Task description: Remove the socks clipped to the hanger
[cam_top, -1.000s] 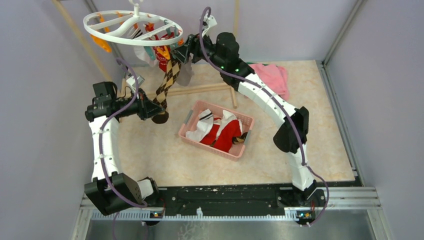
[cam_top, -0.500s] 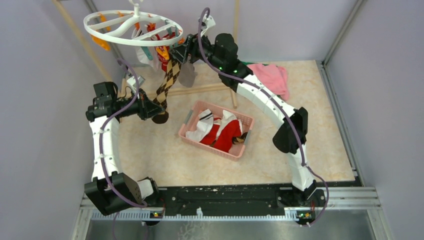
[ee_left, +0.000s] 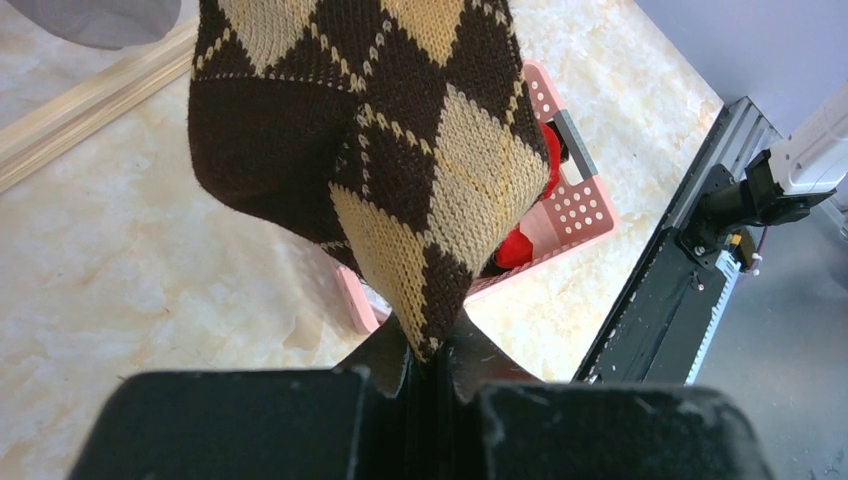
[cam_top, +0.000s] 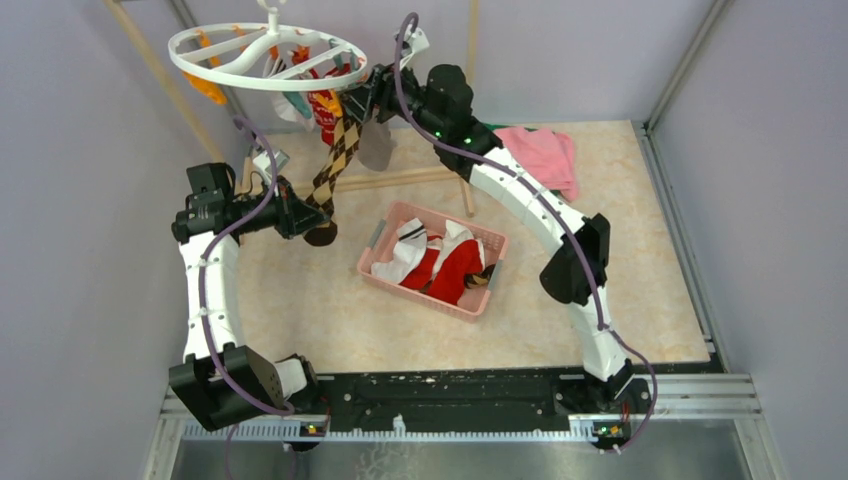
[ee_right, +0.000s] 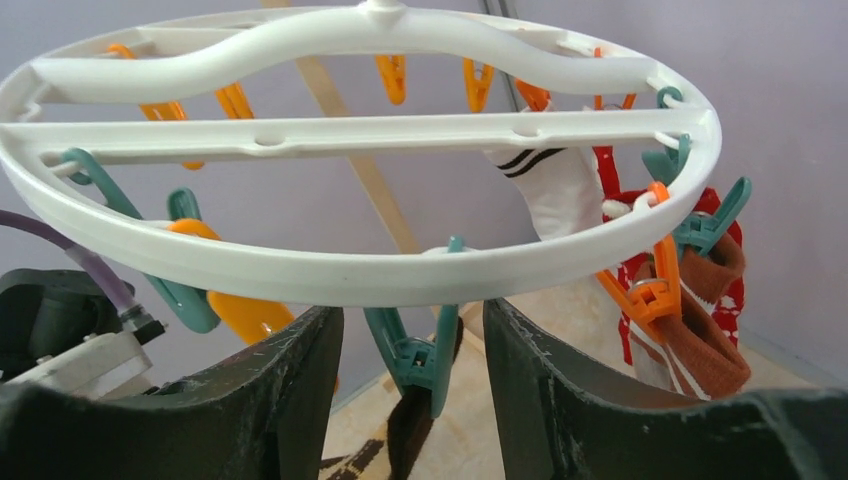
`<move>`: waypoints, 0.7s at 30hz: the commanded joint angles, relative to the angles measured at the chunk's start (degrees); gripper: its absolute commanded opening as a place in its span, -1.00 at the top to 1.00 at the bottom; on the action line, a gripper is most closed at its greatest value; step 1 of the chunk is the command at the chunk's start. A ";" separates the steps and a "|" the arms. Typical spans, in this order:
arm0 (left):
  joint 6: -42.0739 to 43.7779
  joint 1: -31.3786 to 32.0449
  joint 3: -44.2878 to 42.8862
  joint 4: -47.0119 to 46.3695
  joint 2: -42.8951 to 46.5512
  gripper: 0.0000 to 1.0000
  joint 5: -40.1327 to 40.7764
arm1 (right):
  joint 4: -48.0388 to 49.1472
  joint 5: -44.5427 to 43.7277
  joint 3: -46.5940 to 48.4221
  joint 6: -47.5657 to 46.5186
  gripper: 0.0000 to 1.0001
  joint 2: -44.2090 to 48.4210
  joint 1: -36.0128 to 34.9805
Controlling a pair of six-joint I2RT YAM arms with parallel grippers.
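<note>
The white oval hanger (cam_top: 265, 55) hangs at the back left, its ring (ee_right: 350, 270) filling the right wrist view. A brown argyle sock (cam_top: 335, 165) dangles from a teal clip (ee_right: 420, 355). My left gripper (cam_top: 305, 222) is shut on the toe of that sock (ee_left: 380, 150), which runs up from the jaws (ee_left: 430, 350). My right gripper (cam_top: 355, 100) is open, one finger on each side of the teal clip (ee_right: 412, 320) just under the ring, not touching it. A white striped sock (ee_right: 550, 185), a red patterned sock (ee_right: 720, 290) and a grey sock (cam_top: 375, 145) also hang from clips.
A pink basket (cam_top: 420, 297) holding red and white socks sits mid-table. A folded pink cloth (cam_top: 545, 155) lies at the back right. The wooden rack's base bar (cam_top: 400, 178) runs behind the basket, under the hanger.
My right gripper has barely moved and its jaws have narrowed around the teal clip. The left gripper still holds the sock toe in the same place.
</note>
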State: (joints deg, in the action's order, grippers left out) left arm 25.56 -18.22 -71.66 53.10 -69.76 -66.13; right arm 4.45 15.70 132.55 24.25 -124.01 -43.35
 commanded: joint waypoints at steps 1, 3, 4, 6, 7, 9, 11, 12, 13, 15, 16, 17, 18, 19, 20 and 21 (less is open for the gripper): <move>0.03 0.29 -0.03 -2.17 1.02 1.00 -1.11 | -0.81 -0.26 2.90 -0.36 -0.12 -0.70 -0.74; -0.26 0.27 0.02 -2.51 1.02 1.00 -1.33 | -1.06 -0.54 2.61 -0.51 -0.13 -0.71 -0.72; -0.47 0.29 0.00 -2.63 1.01 1.00 -1.44 | -0.98 -0.79 2.55 -0.52 -0.13 -0.71 -0.76; -0.68 0.25 0.10 -2.75 1.10 1.00 -1.46 | -0.50 -1.07 2.54 -0.45 -0.11 -0.68 -0.77; -0.69 0.24 0.08 -2.82 1.11 1.00 -1.47 | -0.15 -1.13 2.54 -0.43 -0.06 -0.71 -0.74; -0.61 0.27 0.15 -2.74 1.18 1.00 -1.32 | 1.06 -1.35 2.56 0.02 0.07 -0.67 -0.72; -0.60 0.29 0.24 -2.86 1.16 1.00 -1.11 | 2.53 -1.38 2.62 0.49 0.26 -0.72 -0.78; -0.60 0.37 0.39 -2.90 1.13 1.00 -1.03 | 3.23 -1.38 2.67 0.91 0.37 -0.75 -0.79; -0.56 0.33 0.56 -3.07 1.09 1.00 -0.88 | 3.87 -1.38 2.71 1.21 0.46 -0.74 -0.77; -0.59 0.30 0.71 -3.22 1.07 1.00 -0.61 | 4.91 -1.18 2.84 1.66 0.63 -0.80 -0.82; -0.60 0.30 0.79 -3.26 1.04 1.00 -0.51 | 5.30 -1.05 2.88 1.77 0.72 -0.77 -0.84; -0.59 0.32 0.92 -3.33 0.98 1.00 -0.42 | 5.51 -0.84 2.89 1.84 0.82 -0.80 -0.84; -0.64 0.35 1.03 -3.42 1.00 1.00 -0.33 | 5.68 -0.62 2.89 1.99 0.88 -0.75 -0.80; -0.80 0.32 1.20 -3.56 1.01 1.00 -0.36 | 5.78 -0.43 2.89 2.15 0.93 -0.79 -0.79; -0.98 0.29 1.39 -3.75 1.02 1.00 -0.32 | 5.87 -0.11 2.82 2.27 1.00 -0.80 -0.84; -1.18 0.30 1.56 -3.98 1.00 1.00 -0.32 | 5.85 0.14 2.74 2.29 1.00 -0.77 -0.97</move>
State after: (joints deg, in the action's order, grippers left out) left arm 24.67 -18.06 -70.78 51.40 -69.76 -65.69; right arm 6.42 14.72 132.55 25.78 -125.34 -43.46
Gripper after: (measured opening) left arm 0.045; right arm 0.100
